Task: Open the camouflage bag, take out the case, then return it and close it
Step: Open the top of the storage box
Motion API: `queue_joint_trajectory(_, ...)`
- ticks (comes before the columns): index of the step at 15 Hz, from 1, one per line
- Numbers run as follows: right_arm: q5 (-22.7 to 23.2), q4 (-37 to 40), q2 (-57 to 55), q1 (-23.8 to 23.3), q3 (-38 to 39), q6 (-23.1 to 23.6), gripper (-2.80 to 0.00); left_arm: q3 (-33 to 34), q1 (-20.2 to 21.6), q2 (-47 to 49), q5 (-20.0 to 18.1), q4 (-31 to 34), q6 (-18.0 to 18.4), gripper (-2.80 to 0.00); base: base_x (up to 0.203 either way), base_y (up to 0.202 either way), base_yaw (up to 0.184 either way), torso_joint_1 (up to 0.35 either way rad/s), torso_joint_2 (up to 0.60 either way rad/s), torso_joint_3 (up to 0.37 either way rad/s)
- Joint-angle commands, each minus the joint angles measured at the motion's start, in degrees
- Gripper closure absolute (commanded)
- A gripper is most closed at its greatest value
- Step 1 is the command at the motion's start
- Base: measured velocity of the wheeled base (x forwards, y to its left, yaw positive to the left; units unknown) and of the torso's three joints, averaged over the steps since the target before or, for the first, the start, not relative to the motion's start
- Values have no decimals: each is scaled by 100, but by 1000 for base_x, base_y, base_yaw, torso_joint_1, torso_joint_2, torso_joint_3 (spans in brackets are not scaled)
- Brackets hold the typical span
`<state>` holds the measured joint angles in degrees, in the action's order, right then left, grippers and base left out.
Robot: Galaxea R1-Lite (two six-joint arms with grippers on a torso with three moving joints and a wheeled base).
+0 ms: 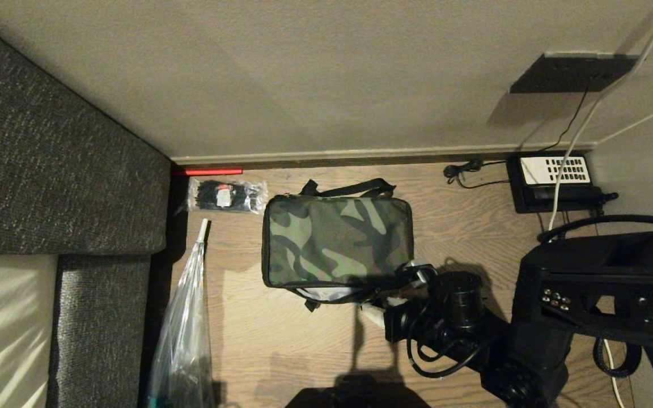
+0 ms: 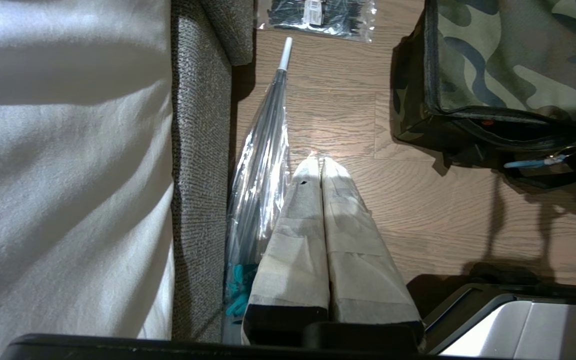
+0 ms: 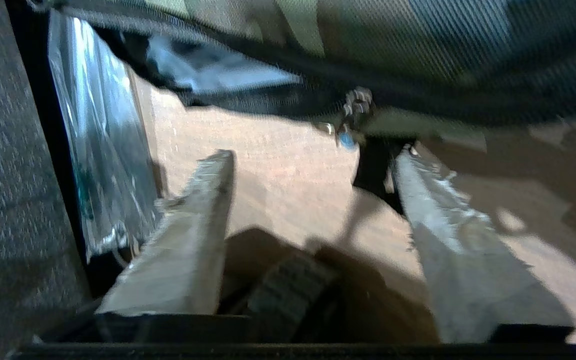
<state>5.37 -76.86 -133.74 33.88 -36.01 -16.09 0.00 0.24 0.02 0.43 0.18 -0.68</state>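
The camouflage bag (image 1: 335,238) lies flat on the wooden floor, its black strap toward the wall. My right gripper (image 1: 395,292) is at the bag's near right corner, open, with only bare floor between its taped fingers (image 3: 193,240). In the right wrist view the gripper (image 3: 313,155) faces the bag's side seam (image 3: 368,40), and the light blue zipper clip (image 3: 346,141) hangs just beyond the fingertips, untouched. The left wrist view shows the same clip (image 2: 528,163) on the bag's (image 2: 513,55) dark side seam. My left gripper (image 2: 320,162) is parked above the floor, shut and empty. The case is in view.
A clear packet of black cable ties (image 1: 227,195) lies left of the bag by the wall. A folded clear umbrella (image 1: 187,317) rests against the grey sofa (image 1: 49,170) on the left. A black telephone (image 1: 556,181) with cables sits at the far right.
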Motion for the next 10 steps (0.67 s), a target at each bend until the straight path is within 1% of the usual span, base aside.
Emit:
queue_joint_trajectory(1, -10, -173, -413, 5, -205, -17, -280, 18, 2, -11, 1, -1, -2, 0, 0, 0, 0, 0, 0, 0)
queue_joint_trajectory(6, -19, -180, -610, 5, -363, -114, -280, 18, 2, -11, 1, -1, -2, 0, 0, 0, 0, 0, 0, 0)
queue_joint_trajectory(8, -28, -187, -654, 5, -490, -287, -280, 18, 2, -11, 1, -1, -2, 0, 0, 0, 0, 0, 0, 0)
queue_joint_trajectory(10, -35, -223, -728, 5, -637, -336, -280, 18, 2, -11, 1, -1, -2, 0, 0, 0, 0, 0, 0, 0)
